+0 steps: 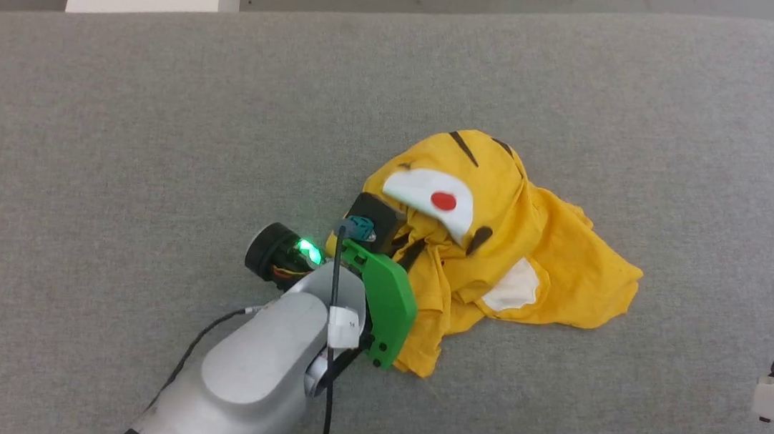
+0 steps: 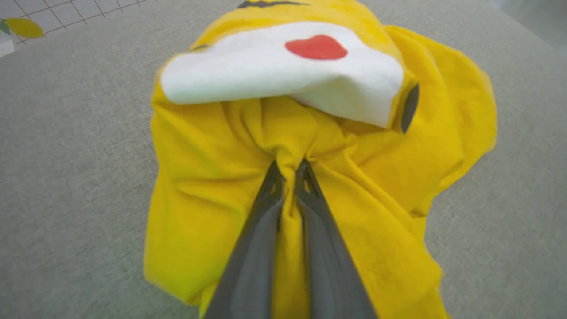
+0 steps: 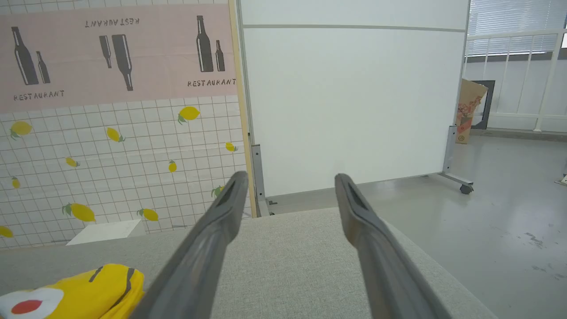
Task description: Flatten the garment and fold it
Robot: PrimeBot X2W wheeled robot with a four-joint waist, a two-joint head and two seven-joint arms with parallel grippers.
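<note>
Tightly bunched garment, nipped in left pincer

A staged lab, judging by restaurant backdrop and wheeled partition.

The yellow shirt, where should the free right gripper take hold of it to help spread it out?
Probably the loose corner at the right end of the shirt, coming in low from the right. It lies thin on the cushion, opposite the bunch pinched by the left gripper, and nearest the open right gripper.
</note>
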